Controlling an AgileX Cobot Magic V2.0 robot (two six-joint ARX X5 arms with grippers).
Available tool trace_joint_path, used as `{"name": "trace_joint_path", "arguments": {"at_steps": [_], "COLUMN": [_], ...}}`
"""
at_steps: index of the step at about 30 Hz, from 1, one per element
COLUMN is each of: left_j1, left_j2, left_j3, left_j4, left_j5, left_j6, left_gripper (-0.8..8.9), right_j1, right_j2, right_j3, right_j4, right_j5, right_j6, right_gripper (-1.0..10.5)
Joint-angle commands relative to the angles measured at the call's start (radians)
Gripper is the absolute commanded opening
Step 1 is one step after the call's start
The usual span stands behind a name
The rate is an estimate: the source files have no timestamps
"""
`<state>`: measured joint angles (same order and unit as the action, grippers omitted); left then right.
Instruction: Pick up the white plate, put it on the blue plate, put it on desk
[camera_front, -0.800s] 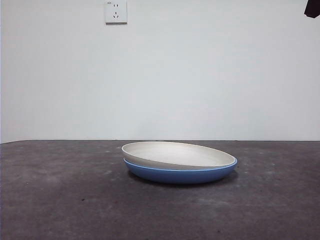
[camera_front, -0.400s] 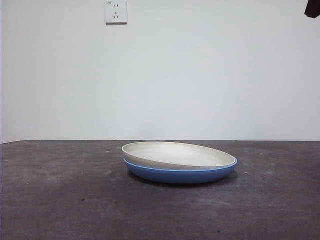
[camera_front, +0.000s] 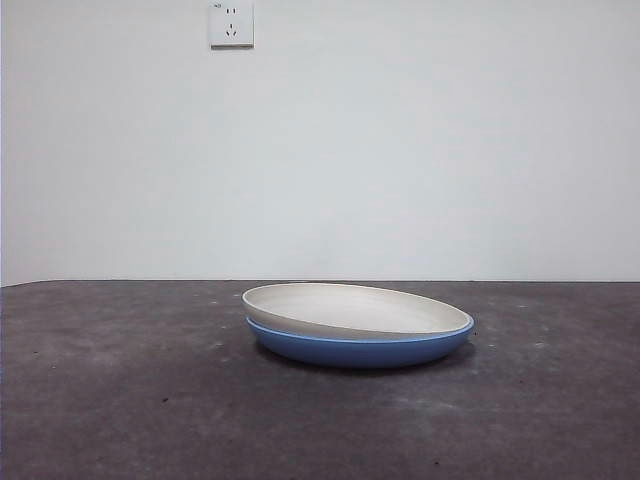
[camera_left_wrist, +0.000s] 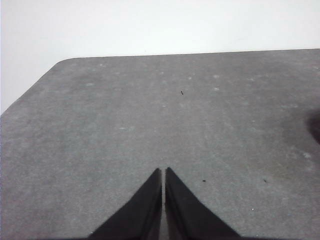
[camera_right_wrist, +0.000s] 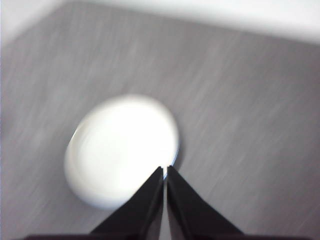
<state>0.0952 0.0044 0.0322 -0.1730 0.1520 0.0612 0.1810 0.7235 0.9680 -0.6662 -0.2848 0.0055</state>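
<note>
My right gripper (camera_right_wrist: 165, 170), jaws pressed together and empty, has left the front view's top corner. It is now clear of the white plate (camera_front: 355, 309), which rests tilted on the blue plate (camera_front: 360, 349), so the stacking looks done.

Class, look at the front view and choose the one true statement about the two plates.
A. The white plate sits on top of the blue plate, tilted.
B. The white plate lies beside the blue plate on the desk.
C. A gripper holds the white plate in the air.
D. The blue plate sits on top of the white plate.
A: the white plate rests in the blue plate, its left rim raised higher than its right, with no gripper touching it.
</note>
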Motion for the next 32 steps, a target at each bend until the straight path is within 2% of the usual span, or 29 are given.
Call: {"name": "trace_joint_path", "arguments": {"at_steps": [1, 6, 12, 18, 23, 32], "left_j1": [0.003, 0.003, 0.003, 0.003, 0.003, 0.003], "left_j2": [-0.002, -0.002, -0.001, -0.002, -0.002, -0.001], "left_j3": [-0.021, -0.021, -0.021, -0.021, -0.021, -0.021], "left_j4": [-0.008, -0.008, -0.008, -0.008, -0.008, -0.008], "left_j5": [-0.003, -0.003, -0.003, -0.003, -0.003, -0.003], "left_j6": [-0.006, -0.006, -0.006, -0.006, -0.006, -0.006], "left_gripper": [0.13, 0.13, 0.13, 0.13, 0.13, 0.13], "right_j1": [-0.073, -0.187, -0.216, -0.215, -0.214, -0.209], "right_j2": [-0.1, -0.328, -0.542, -0.655, -0.702, -0.72], "right_j3": [-0.128, -0.415, -0.668, -0.825, -0.916, -0.958], "right_j4": [0.168, 0.444, 0.564, 0.6, 0.621, 0.546], "right_j5": [0.001, 0.01, 0.11, 0.16, 0.163, 0.163], "right_j6": [0.013, 0.013, 0.031, 0.049, 0.07, 0.087], "right_gripper": [0.1, 0.1, 0.1, 0.1, 0.1, 0.1]}}
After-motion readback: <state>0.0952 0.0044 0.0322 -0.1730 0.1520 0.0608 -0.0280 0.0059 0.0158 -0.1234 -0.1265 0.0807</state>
